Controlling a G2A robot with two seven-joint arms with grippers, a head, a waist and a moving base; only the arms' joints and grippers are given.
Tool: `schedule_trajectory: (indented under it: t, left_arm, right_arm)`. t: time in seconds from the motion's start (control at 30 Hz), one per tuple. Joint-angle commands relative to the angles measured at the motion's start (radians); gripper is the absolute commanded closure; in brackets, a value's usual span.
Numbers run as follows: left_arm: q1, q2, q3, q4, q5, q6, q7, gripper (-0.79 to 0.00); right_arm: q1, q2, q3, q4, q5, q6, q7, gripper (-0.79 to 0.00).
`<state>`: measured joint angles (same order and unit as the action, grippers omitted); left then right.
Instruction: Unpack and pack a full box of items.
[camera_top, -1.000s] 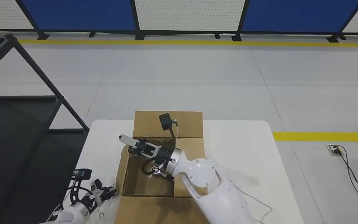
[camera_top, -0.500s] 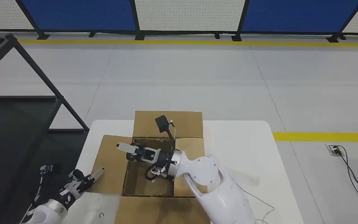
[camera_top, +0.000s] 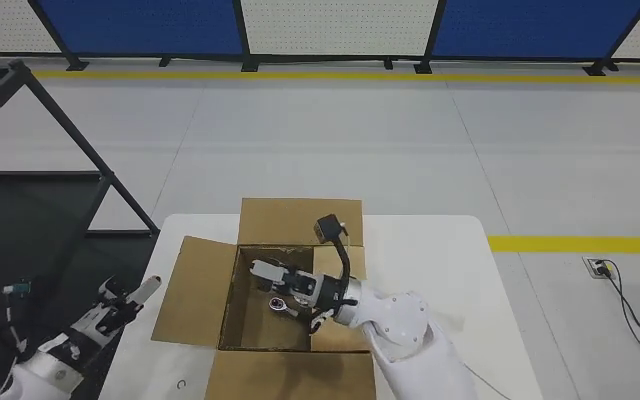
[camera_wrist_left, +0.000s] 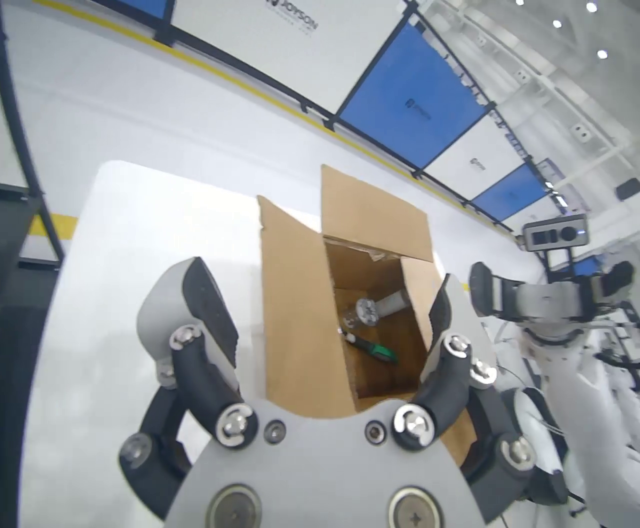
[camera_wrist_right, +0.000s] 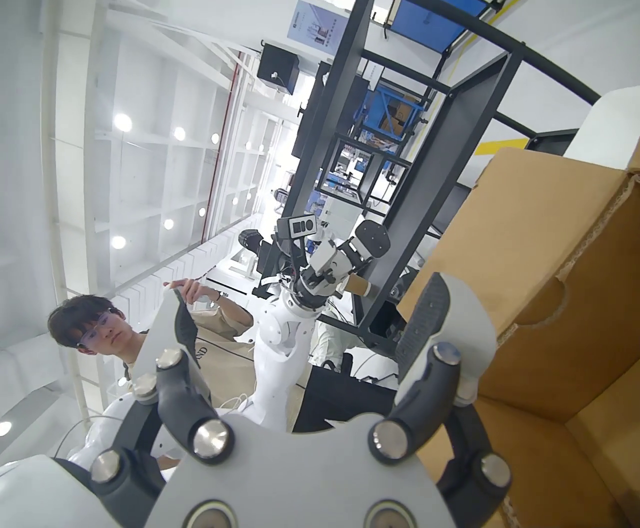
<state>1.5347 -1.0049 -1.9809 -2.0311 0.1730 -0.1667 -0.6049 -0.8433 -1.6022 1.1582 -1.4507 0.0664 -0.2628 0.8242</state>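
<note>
The box (camera_top: 300, 216) stood open at the middle of the table (camera_top: 430, 250), its 9 o'clock flap (camera_top: 195, 292) folded outward so the inside was free to reach; a bottle (camera_wrist_left: 372, 307) and a green-handled tool (camera_wrist_left: 376, 350) lay on its floor. The right gripper (camera_top: 268, 284) hung at the opening, spread wide and empty, probably ready to pick; the left gripper (camera_wrist_left: 322, 280), also spread and empty, hung at 8 o'clock, clear of the box

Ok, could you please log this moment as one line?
left gripper open, beside cardboard box | right gripper open, above box
</note>
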Motion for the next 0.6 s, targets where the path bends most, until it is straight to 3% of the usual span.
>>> schedule_trajectory:
  t: [0.0,0.23,0.37,0.43,0.57]
  left_arm:
    - [-0.021,0.003,0.016,0.000,-0.055,0.003,-0.055,-0.785]
    - [-0.151,0.012,0.162,0.049,-0.220,0.056,-0.242,-0.785]
    - [-0.220,0.016,0.249,0.083,-0.269,0.061,-0.346,-0.785]
    - [-0.220,0.016,0.249,0.083,-0.269,0.061,-0.346,-0.785]
    - [-0.220,0.016,0.249,0.083,-0.269,0.061,-0.346,-0.785]
  right_arm:
    - [-0.047,0.011,0.034,-0.049,0.004,-0.011,0.012,-0.785]
    - [-0.236,0.047,0.150,-0.245,0.002,-0.036,0.026,-0.785]
    - [-0.310,0.063,0.173,-0.329,-0.018,0.054,0.050,-0.785]
    - [-0.315,0.066,0.170,-0.347,-0.039,0.141,0.036,-0.785]
    - [-0.315,0.066,0.170,-0.347,-0.039,0.141,0.036,-0.785]
